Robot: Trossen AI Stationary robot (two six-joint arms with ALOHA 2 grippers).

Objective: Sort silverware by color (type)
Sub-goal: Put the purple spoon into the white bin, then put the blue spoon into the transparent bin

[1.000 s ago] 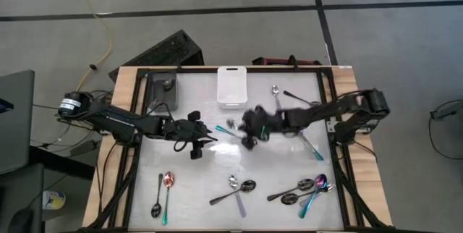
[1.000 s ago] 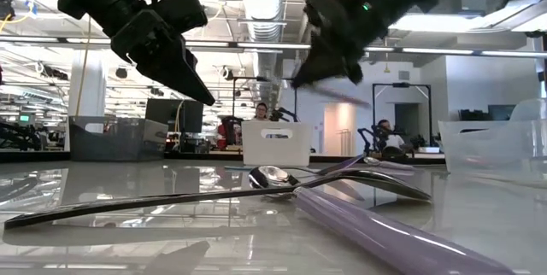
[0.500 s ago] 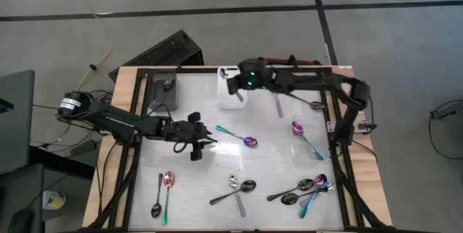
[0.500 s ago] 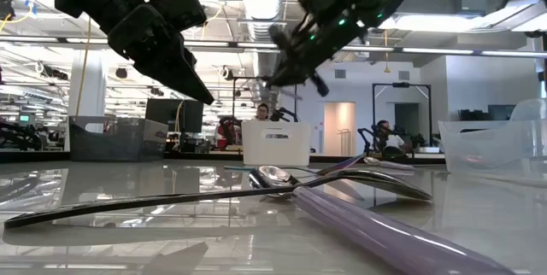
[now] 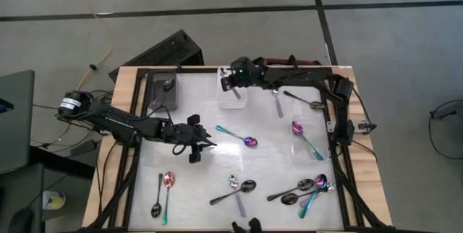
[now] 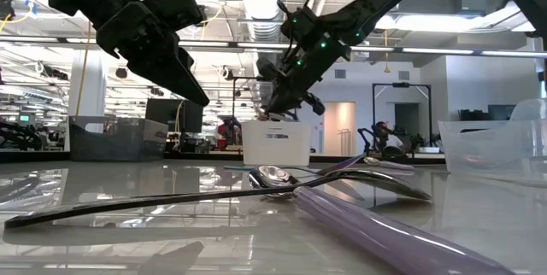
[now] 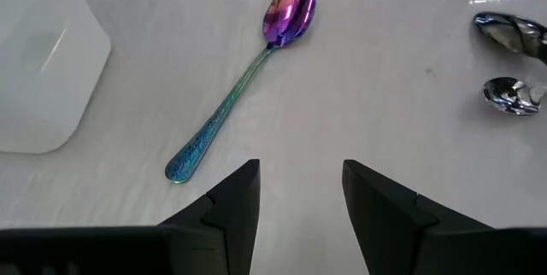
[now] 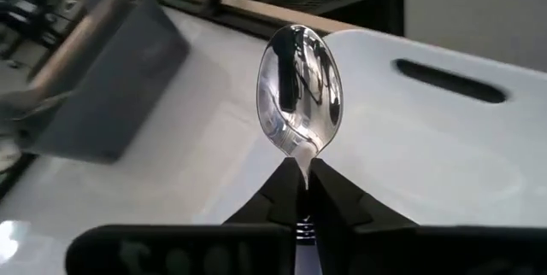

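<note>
Spoons lie scattered on the glossy white table (image 5: 217,161); we see the right gripper (image 8: 305,191) pinching a silver spoon (image 8: 300,90) above the white bin (image 5: 231,99), the left gripper (image 7: 295,194) spread empty, an office hall behind.

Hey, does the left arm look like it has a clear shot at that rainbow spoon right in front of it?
Probably yes. The left gripper is open, and the rainbow spoon lies alone on bare table ahead of it.
</note>
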